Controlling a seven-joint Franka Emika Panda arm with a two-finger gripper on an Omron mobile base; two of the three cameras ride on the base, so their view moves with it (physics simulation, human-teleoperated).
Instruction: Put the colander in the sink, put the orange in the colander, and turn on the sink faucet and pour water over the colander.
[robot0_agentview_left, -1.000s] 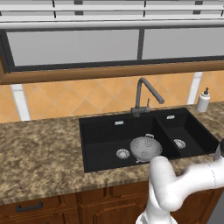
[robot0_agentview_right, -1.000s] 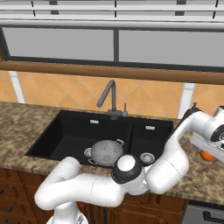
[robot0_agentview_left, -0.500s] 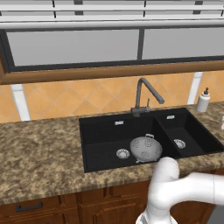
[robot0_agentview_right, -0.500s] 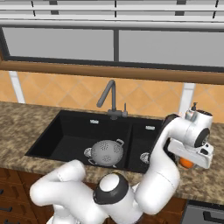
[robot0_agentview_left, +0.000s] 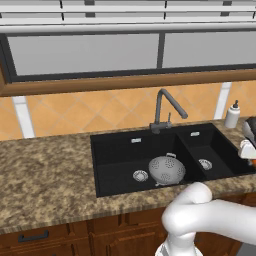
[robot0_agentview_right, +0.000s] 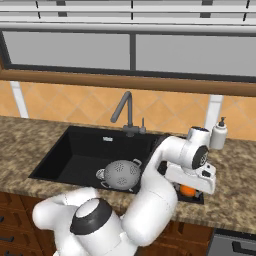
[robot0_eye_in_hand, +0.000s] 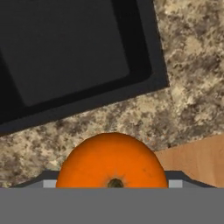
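The orange (robot0_eye_in_hand: 112, 162) sits between my jaws, close to the hand camera, which looks down on the brown speckled counter by a corner of the black sink (robot0_eye_in_hand: 65, 52). My gripper (robot0_agentview_right: 189, 186) is shut on the orange (robot0_agentview_right: 187, 191) and hangs over the front right rim of the sink (robot0_agentview_right: 75, 150). The grey colander (robot0_agentview_right: 121, 174) stands in the large basin, to the left of the hand. It also shows as the colander (robot0_agentview_left: 166, 170) beside a silver drain in the sink (robot0_agentview_left: 120, 155). The sink faucet (robot0_agentview_left: 162, 107) stands behind the basins, with no water running. The gripper (robot0_agentview_left: 248, 150) is at the right edge.
A white soap dispenser (robot0_agentview_right: 218, 135) stands on the counter behind the hand, also seen as the dispenser (robot0_agentview_left: 231, 115). A light wooden floor (robot0_eye_in_hand: 197, 162) lies beyond the counter's front edge. The window and tiled backsplash run behind the sink.
The arm has swung left and carried the orange from over the right counter toward the sink's right front rim. The colander has stayed in the large basin.
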